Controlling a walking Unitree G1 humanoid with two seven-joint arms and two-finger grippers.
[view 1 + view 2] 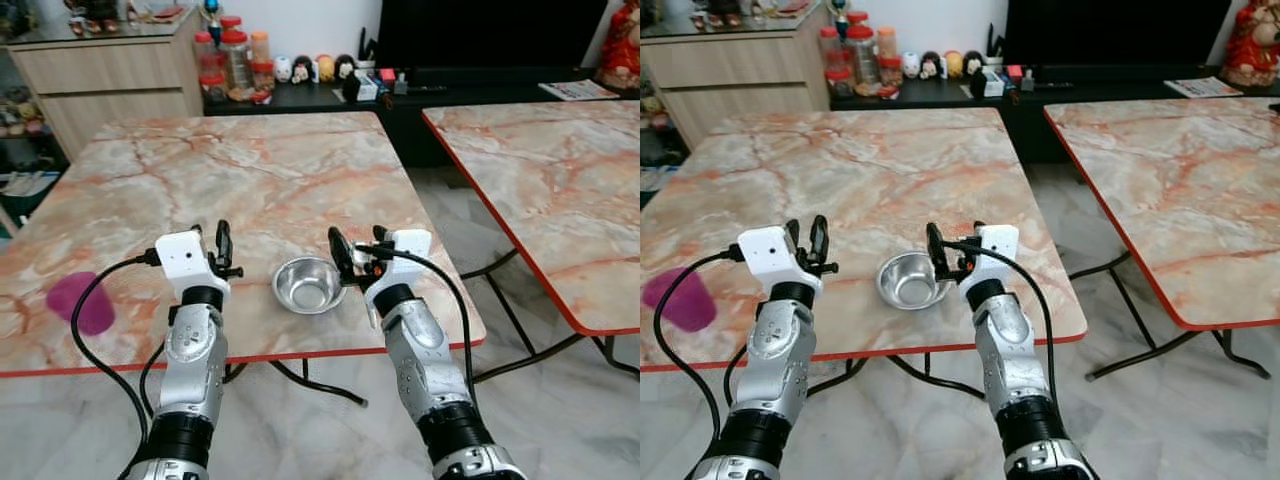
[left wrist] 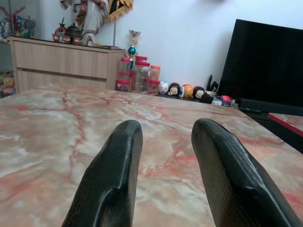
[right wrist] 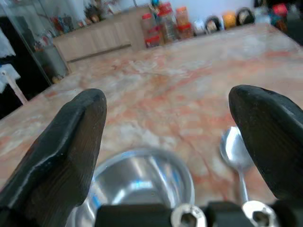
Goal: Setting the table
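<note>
Nearest you, both silver arms reach over the front edge of the marble worktop (image 1: 250, 160), and the steel bowl (image 1: 308, 284) sits near that edge between them; take the bowl as your reference. The right claw (image 1: 352, 258) stands just beside the bowl on its right, with its fingers spread wide; in the right wrist view the bowl lies below and between the two black fingers (image 3: 71, 142), which do not touch it. A metal spoon (image 3: 236, 158) lies on the worktop just beside the bowl, under the right claw's other finger, bowl end pointing away from you. The left claw (image 1: 221, 250) hovers over the worktop to the bowl's left, apart from it, fingers parted with a clear gap and nothing held between them. Further left of the bowl, near the front edge, a purple cup (image 1: 82, 302) stands on the worktop. To the bowl's right, across a gap of floor, you have a second marble table (image 1: 560, 180). Well beyond the bowl, past the worktop's far edge, red-lidded jars (image 1: 232, 60) and small figurines (image 1: 315, 68) stand on a low dark shelf beside a wooden cabinet (image 1: 110, 75).
</note>
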